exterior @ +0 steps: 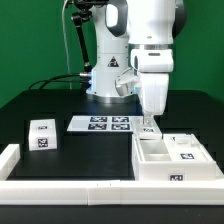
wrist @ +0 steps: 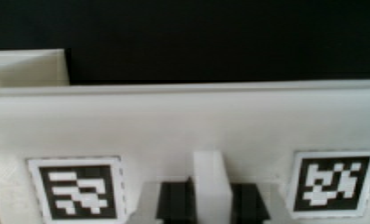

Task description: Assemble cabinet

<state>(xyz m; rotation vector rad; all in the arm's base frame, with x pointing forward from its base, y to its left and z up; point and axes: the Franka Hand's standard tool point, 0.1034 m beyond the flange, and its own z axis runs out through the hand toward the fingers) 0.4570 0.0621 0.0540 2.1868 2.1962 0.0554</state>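
Here we are at the gripper [exterior: 148, 123], and it's narrow: in the wrist view [wrist: 208, 206] we see the two dark fingers [wrist: 173, 208] standing close on either side of a thin white upright rib, with no gap showing between pad and rib. That rib looks to be the handle of a loose white door panel, which fills most of that view. On that panel sit two black-and-white tags, one [wrist: 75, 190] to one side of the fingers and one [wrist: 336, 183] to the other (both blurred, so we can't read the patterns).

Out to the exterior view now. The hand points straight down, fingers vertical, meeting the door panel at the cabinet's far edge, towards the exterior view's left corner of the box. Above it the white wrist housing stacks upright, and the arm [exterior: 150, 35] rises over it and folds back to its base behind the table.

The cabinet itself lies on the dark table [exterior: 40, 100] at the exterior view's right, near the front, open side up, with inner compartments and tagged pieces showing. Just beside it, on the exterior view's left, we have the marker board [exterior: 100, 124] flat on the table. Further left, well apart, a small white tagged block [exterior: 42, 135] sits alone. A low white border rail [exterior: 70, 186] runs along the front.
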